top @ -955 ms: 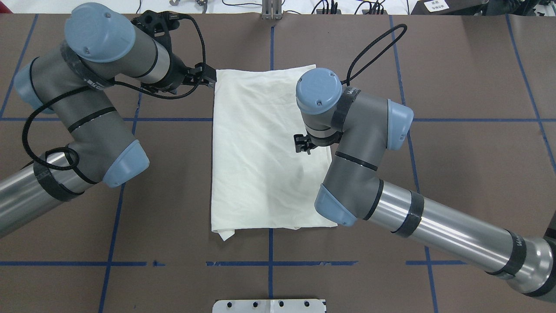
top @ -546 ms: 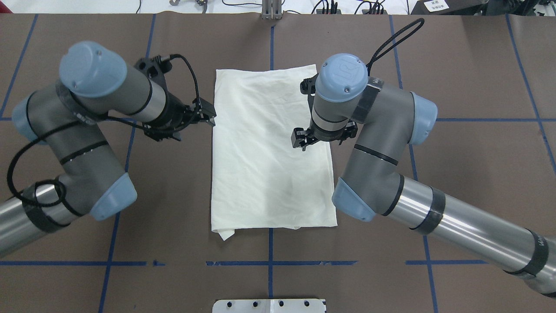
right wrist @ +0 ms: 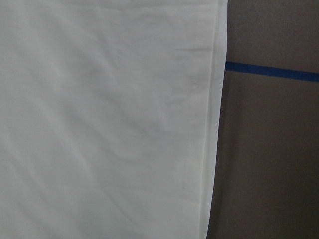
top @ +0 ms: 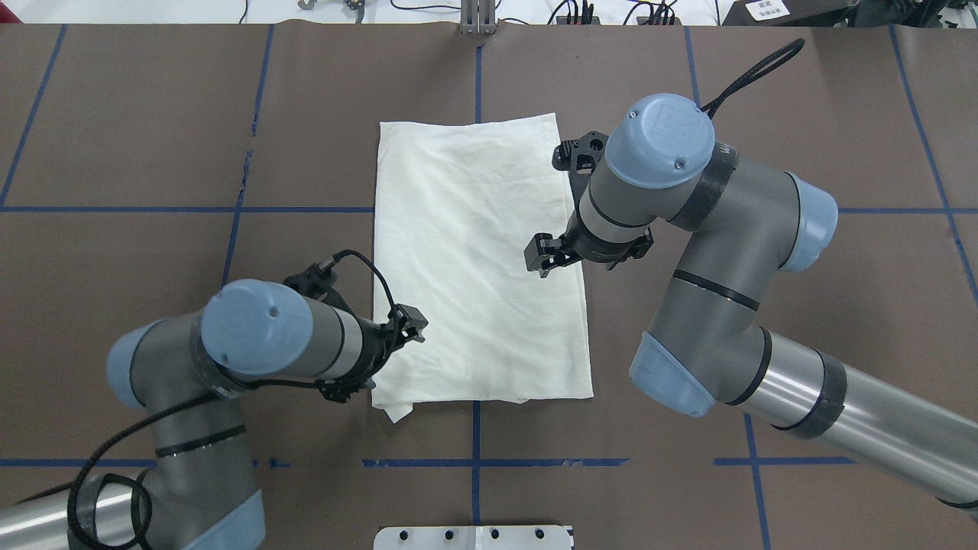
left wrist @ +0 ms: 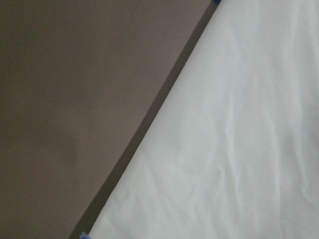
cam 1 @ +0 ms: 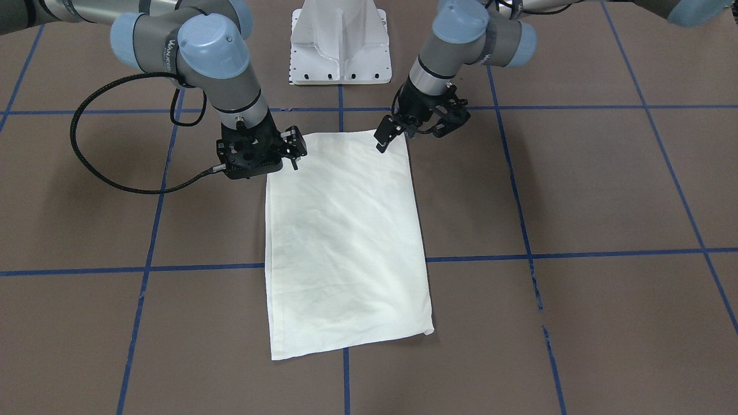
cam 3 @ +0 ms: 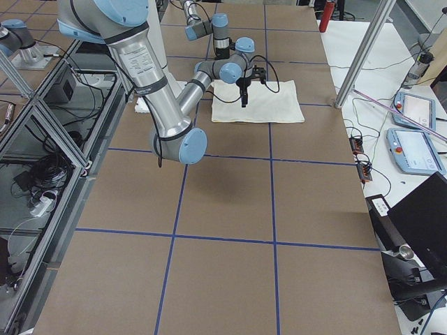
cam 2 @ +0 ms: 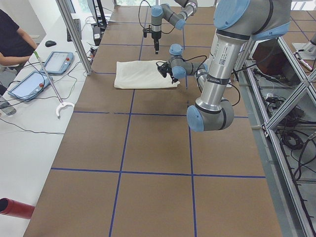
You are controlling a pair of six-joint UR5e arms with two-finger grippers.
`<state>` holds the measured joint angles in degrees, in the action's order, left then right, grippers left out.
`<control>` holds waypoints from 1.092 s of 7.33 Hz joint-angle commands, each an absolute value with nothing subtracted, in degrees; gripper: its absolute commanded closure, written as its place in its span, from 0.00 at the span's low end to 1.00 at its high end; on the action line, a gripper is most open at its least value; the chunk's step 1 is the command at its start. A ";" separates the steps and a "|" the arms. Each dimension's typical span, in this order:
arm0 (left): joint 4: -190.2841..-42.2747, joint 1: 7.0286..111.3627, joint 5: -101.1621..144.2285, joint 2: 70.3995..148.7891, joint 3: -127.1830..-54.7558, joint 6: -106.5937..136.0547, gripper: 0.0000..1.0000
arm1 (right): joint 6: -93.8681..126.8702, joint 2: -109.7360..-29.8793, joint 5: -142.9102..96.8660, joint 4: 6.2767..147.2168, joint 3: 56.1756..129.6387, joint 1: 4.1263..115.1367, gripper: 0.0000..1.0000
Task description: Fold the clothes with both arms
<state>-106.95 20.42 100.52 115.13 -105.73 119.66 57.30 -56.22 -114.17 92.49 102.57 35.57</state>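
Cream folded long-sleeved T-shirt (top: 477, 260) lies on brown tabletop (top: 114, 114); my released left hand (top: 411, 327) hovers at seven o'clock, released right hand (top: 539, 257) at three.

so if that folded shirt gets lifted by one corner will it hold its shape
Probably not: the folded cream shirt lies flat with soft wrinkles, so it likely droops. A flap pokes out at one corner, so the layers may slide apart.

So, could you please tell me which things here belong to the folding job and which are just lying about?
Job: cream shirt, left gripper, right gripper.
Lying about: two tablets on the side bench, hooked stick, red cylinder.
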 commanded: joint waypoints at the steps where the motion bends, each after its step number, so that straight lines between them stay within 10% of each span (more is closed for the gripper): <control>1: -99.52 17.58 98.09 115.32 -108.00 122.61 0.01 | 58.01 -56.25 -114.17 92.46 102.83 35.51 0.00; 5: -99.23 15.74 96.78 115.05 -106.09 122.61 0.04 | 58.18 -56.25 -114.08 92.46 102.83 35.51 0.00; 8: -99.14 15.73 96.07 114.61 -105.82 122.70 0.28 | 58.10 -56.16 -114.08 92.46 102.83 35.51 0.00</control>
